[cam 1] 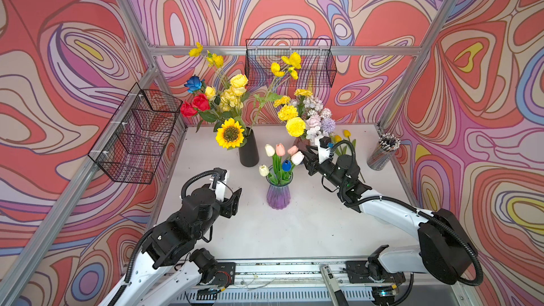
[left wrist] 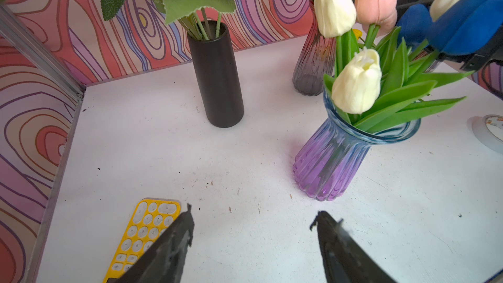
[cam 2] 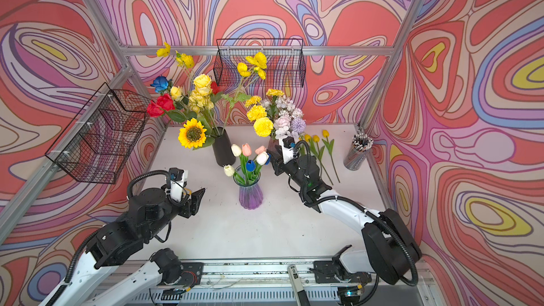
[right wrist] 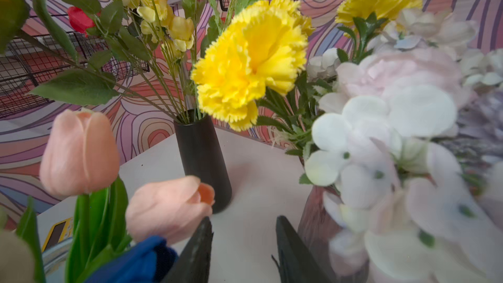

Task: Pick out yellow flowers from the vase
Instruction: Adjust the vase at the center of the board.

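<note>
Yellow flowers stand in two vases. A sunflower (cam 1: 230,133), yellow roses (cam 1: 238,81) and small blossoms (cam 1: 291,61) fill the black vase (cam 1: 248,151) (left wrist: 217,77). Yellow marigolds (cam 1: 295,126) (right wrist: 250,58) share a pinkish glass vase (left wrist: 313,63) with pale blooms. Yellow tulips (cam 2: 316,139) lie on the table behind my right arm. My right gripper (cam 1: 304,154) (right wrist: 244,219) is open and empty between the pinkish vase and the purple tulip vase (cam 1: 278,194), beside a pink tulip (right wrist: 166,210). My left gripper (cam 1: 237,198) (left wrist: 253,212) hangs open over the table, left of the purple vase.
Wire baskets hang on the left wall (cam 1: 135,133) and the back wall (cam 1: 290,61). A cup of pencils (cam 1: 382,151) stands at the back right. A yellow keypad (left wrist: 147,230) lies under my left gripper. Red and blue roses (cam 1: 194,104) share the black vase.
</note>
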{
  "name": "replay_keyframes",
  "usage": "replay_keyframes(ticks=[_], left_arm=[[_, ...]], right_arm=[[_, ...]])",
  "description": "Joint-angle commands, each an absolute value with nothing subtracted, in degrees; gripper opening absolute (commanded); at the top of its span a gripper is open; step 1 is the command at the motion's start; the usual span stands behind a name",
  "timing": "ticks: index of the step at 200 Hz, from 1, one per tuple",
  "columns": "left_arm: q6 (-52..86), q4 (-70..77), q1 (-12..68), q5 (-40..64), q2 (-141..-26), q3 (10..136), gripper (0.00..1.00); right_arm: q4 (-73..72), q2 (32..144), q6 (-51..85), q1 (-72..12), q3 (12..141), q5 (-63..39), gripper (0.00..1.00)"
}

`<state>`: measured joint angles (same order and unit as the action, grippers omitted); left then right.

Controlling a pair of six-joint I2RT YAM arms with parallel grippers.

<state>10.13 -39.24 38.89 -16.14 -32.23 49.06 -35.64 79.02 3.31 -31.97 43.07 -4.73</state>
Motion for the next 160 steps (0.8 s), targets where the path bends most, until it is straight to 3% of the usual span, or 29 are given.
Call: replay_keyframes(ticks=[1,160], left_arm=[[10.37,-40.42,38.58,-16.87,-31.64,49.46,0.75],[9.58,-42.62,38.59,-18.50,-31.29,51.33,0.75]], right_arm=[[-37.86,80.75,-1.12,-33.63,44.87,2.88,0.39],[-41.94,92.20,-6.77,-33.89,55.11,10.69,0.35]])
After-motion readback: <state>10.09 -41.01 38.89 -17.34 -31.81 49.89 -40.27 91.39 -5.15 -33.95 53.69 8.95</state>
